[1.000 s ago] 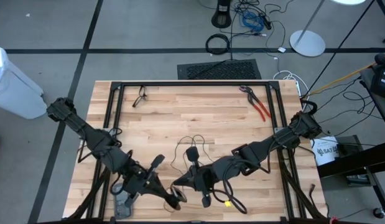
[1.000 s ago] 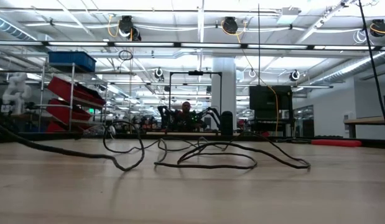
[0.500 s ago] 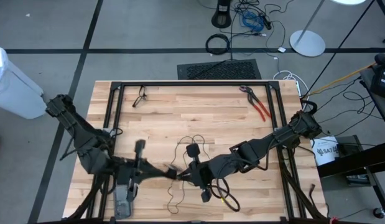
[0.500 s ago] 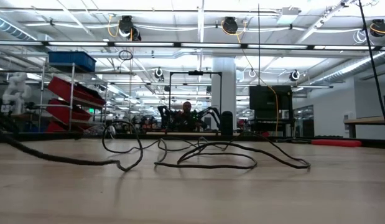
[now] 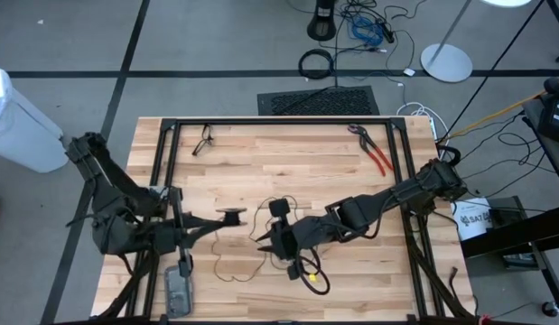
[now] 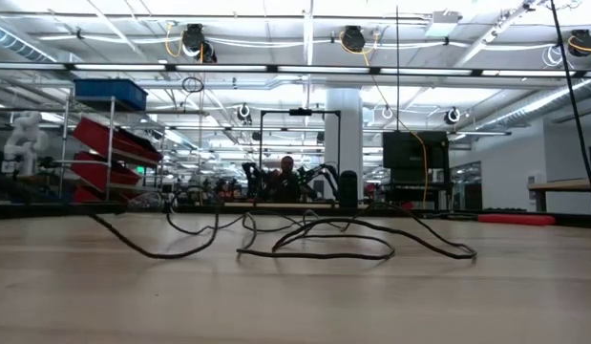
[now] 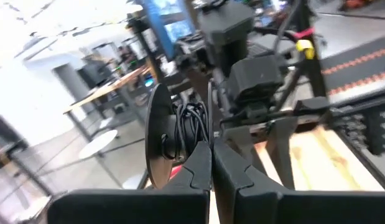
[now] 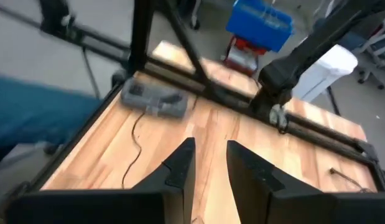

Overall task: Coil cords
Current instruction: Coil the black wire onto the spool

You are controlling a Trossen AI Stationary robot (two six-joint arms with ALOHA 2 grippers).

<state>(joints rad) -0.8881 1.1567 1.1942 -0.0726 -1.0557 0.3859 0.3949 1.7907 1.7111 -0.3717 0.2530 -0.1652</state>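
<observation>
Black on pale wood: left claw (image 5: pixel 232 217) clenched, over the surface (image 5: pixel 288 153) left of its middle, gripping the rim of a spool with some of the cord (image 5: pixel 227 269) wound on it. In the low view, one run of cord climbs off the wood toward that side. Just to the right, near the middle of the surface, right claw (image 5: pixel 264 237) with fingers parted and nothing seen between them, hanging over the tangle.

From the left claw outward: drops to a loose loop toward the edge where the arms are mounted, then wanders back to a small cluster of loops by the right claw. Lies flat and slack everywhere else, well apart from the far edge and both far corners.

Handling, as a judgement: very light, limp, no stiffness to hold a shape; sags at once between any two holds and drags its loops along when pulled. Thin enough to slip through a loose pinch, so needs a full close. Not fragile, but prone to snag on itself where loops cross.

Best taken on a free single run, clear of crossings, a short way along from the spool, then laid round in even turns. Cannot tell where the ends lie.
</observation>
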